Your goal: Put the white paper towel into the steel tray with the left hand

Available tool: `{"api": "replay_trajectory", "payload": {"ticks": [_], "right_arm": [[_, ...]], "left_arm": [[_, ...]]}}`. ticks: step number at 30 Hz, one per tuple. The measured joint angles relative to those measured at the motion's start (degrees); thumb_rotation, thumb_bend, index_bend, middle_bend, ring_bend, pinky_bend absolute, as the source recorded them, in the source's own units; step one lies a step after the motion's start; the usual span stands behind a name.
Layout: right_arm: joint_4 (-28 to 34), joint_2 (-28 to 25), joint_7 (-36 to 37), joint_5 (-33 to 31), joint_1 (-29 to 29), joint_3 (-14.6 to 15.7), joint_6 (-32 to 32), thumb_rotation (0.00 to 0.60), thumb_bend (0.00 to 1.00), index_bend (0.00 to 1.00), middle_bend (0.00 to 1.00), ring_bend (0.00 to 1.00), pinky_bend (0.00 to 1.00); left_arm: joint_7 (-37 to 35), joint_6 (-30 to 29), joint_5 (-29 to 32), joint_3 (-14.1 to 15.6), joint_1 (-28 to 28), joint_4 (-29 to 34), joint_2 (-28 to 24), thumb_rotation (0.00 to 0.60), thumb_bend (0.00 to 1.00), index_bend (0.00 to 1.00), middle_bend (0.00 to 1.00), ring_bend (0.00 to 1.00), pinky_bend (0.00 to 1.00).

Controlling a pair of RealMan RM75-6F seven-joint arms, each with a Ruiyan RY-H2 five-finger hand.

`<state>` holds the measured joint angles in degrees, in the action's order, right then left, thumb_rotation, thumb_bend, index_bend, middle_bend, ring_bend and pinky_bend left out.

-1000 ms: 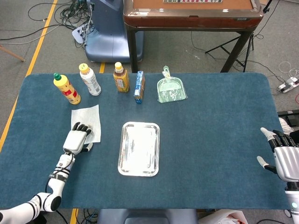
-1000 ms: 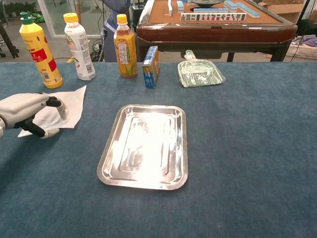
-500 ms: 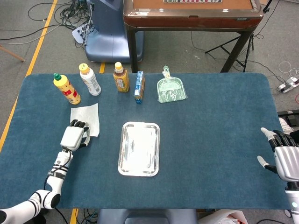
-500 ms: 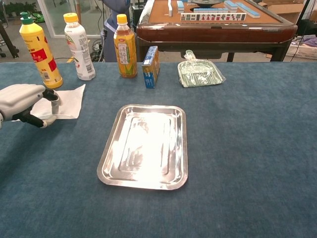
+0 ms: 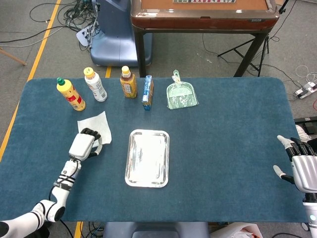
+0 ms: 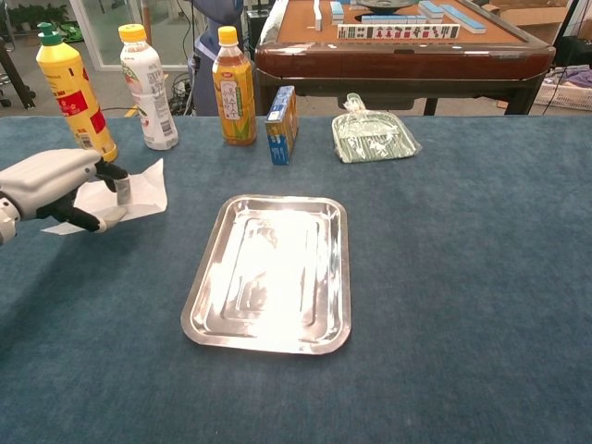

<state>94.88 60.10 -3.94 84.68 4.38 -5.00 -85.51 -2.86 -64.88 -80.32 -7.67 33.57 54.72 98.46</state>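
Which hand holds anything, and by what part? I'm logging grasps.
The left hand pinches the white paper towel at its near edge; the right hand holds nothing.

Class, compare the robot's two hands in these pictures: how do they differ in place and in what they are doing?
The left hand lies over the white paper towel, its fingers on it; the right hand touches nothing, fingers spread. The left hand is near the steel tray; the right hand sits at the table's far right edge. Both are pale with dark fingers.
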Motion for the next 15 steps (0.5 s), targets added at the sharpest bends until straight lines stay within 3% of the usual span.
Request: {"api": "replay_trajectory", "payload": {"ticks": [6, 15], "right_arm": [[0.6, -0.2, -0.6, 0.0, -0.1, 0.0, -0.2, 0.600, 0.21, 0.16, 0.24, 0.13, 0.20], [1.5, -0.7, -1.3, -0.1, -0.2, -0.1, -0.4, 0.600, 0.21, 0.16, 0.24, 0.13, 0.20]], "left_arm": [[-3.5, -0.7, -1.5, -1.5, 2.4, 1.9, 0.6, 0.600, 0.43, 0.63, 0.54, 0.40, 0.26], [-5.3, 0.0, -3.2, -2.5, 6.0, 6.1, 2.3, 0.600, 0.43, 0.63, 0.54, 0.41, 0.26]]}}
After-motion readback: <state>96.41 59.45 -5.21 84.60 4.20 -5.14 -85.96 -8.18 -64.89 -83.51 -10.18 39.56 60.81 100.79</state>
